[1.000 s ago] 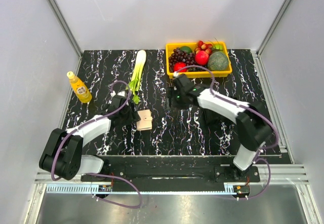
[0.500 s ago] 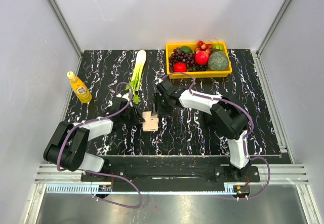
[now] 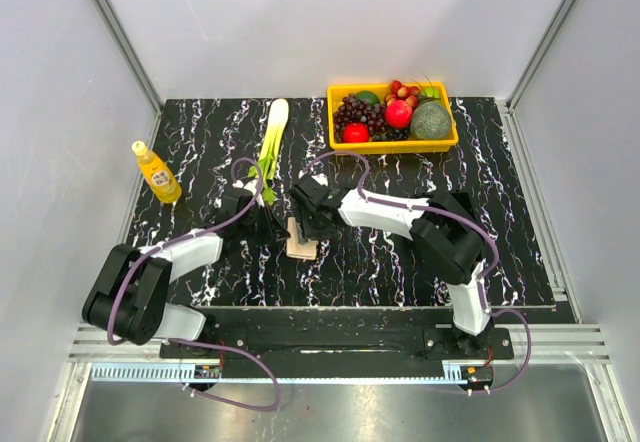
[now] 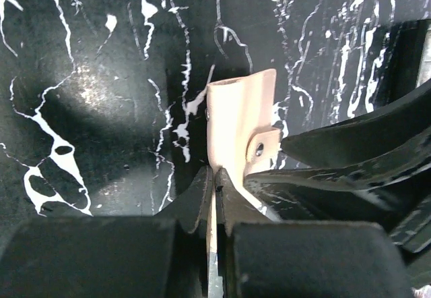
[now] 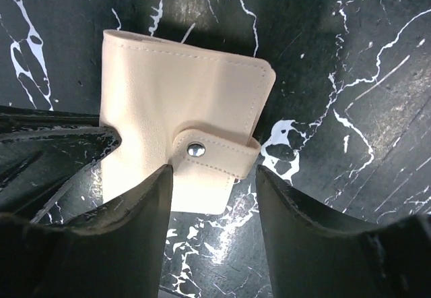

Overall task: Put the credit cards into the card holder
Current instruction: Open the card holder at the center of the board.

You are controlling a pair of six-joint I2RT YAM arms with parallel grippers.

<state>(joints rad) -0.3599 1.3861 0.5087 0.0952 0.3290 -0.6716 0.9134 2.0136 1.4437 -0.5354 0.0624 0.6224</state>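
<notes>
left wrist: left hand (image 4: 214, 175) pinched on the card holder (image 4: 236, 116) edge, right hand (image 5: 214, 176) spread around its clasp tab (image 5: 215, 153)

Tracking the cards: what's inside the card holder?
Its inside is hidden: the card holder is folded shut, with its clasp tab snapped over the front. Only the beige outside shows.
</notes>
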